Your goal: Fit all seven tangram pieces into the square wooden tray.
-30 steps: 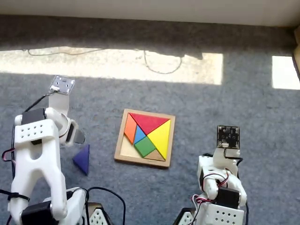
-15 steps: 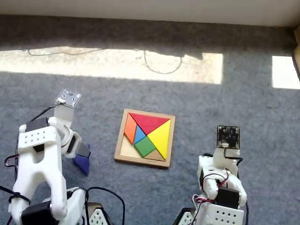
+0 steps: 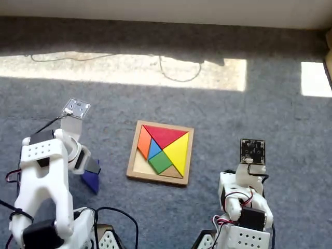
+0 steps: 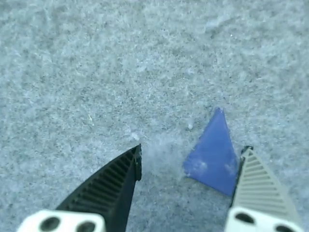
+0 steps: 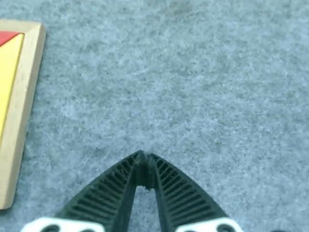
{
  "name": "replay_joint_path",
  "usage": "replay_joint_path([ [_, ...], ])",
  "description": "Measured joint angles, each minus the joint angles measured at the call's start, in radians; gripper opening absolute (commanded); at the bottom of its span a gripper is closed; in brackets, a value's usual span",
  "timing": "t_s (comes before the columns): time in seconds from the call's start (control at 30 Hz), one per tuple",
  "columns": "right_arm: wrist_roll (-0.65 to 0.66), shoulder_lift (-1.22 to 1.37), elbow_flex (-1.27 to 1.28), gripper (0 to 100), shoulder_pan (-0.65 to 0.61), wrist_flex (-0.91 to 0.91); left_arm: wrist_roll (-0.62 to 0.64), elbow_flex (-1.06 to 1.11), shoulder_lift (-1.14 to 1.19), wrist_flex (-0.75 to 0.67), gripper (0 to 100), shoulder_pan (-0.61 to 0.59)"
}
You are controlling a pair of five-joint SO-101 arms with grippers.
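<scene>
Our left gripper (image 4: 191, 149) has dropped over the blue triangle (image 4: 215, 154), fingers apart, grasp likely next; right gripper (image 5: 145, 166) rests, fingers together.

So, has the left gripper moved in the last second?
Yes. Against the tray in the high view, the left gripper shifted toward the bottom edge, over the blue triangle.

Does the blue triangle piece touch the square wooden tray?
Apart. High view shows grey carpet between the blue triangle piece and the square wooden tray.
</scene>
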Motion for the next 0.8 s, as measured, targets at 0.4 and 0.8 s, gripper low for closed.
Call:
replay_joint_path([
  [0.4, 0.000, 0.000, 0.000, 0.9, 0.000, 0.000, 0.000, -0.209, 0.361, 0.008, 27, 0.000],
  [0.8, 0.000, 0.000, 0.000, 0.9, 0.000, 0.000, 0.000, -0.219, 0.367, 0.063, 21, 0.000],
])
